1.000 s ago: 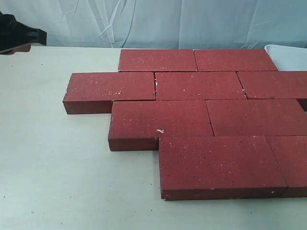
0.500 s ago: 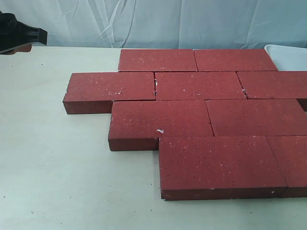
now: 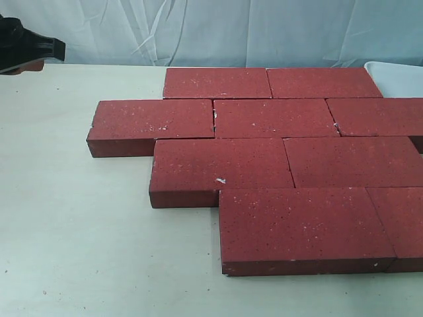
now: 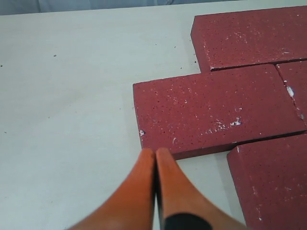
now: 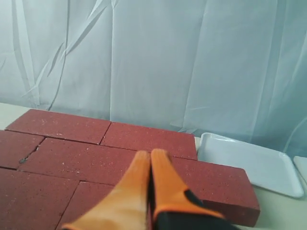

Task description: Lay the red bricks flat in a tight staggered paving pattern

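Note:
The red bricks (image 3: 277,158) lie flat on the table in four staggered rows, edges touching, some rows running off the right edge of the exterior view. Part of the left arm (image 3: 26,49) shows black at the far left; its fingertips just show in that view. In the left wrist view my left gripper (image 4: 155,152) is shut and empty, hovering by the corner of the leftmost brick (image 4: 216,110). In the right wrist view my right gripper (image 5: 149,154) is shut and empty above the bricks (image 5: 96,158) near their far right end.
A white tray (image 3: 396,78) sits at the back right beside the bricks, also visible as the white tray (image 5: 249,163) in the right wrist view. A pale blue curtain (image 3: 218,30) hangs behind the table. Bare tabletop (image 3: 73,231) lies left and in front of the bricks.

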{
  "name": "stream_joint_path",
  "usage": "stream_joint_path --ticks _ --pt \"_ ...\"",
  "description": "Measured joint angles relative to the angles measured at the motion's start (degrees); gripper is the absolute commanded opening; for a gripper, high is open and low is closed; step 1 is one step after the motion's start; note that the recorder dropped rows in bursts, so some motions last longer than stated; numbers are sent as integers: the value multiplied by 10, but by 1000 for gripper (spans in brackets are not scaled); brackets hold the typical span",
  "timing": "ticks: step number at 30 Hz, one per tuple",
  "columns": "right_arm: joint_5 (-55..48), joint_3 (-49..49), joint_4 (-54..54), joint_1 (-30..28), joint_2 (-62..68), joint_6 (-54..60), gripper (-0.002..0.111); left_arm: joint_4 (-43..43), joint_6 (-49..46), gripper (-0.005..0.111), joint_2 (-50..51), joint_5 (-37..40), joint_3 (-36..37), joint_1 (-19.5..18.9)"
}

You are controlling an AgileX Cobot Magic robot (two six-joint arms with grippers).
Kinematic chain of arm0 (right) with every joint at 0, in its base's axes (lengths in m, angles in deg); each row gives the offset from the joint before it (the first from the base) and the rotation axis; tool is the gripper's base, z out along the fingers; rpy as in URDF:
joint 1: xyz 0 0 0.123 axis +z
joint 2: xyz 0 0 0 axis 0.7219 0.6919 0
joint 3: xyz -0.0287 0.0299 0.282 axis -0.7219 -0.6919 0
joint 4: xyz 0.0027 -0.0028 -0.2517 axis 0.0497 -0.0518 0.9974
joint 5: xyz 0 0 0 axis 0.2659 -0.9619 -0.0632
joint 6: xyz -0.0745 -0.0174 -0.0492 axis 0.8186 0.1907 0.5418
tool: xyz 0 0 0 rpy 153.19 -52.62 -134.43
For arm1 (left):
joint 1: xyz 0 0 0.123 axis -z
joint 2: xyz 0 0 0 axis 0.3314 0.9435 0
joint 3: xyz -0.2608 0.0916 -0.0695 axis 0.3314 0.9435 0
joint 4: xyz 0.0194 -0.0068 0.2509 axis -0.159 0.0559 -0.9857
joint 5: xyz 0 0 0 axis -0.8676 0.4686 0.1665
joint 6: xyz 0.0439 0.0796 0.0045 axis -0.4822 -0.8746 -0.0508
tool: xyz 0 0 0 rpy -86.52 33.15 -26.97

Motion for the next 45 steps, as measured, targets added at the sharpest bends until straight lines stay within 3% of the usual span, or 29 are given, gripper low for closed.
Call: stream_joint_path --ticks 8,14,45 --pt "3 -123 -6 0 -103 0 -1 0 0 0 0 -2 0 0" --pt "10 -227 -18 0 -107 0 -1 8 0 0 -1 -4 0 0" --pt "30 -232 -19 0 -107 0 -1 15 0 0 -1 -4 0 0"
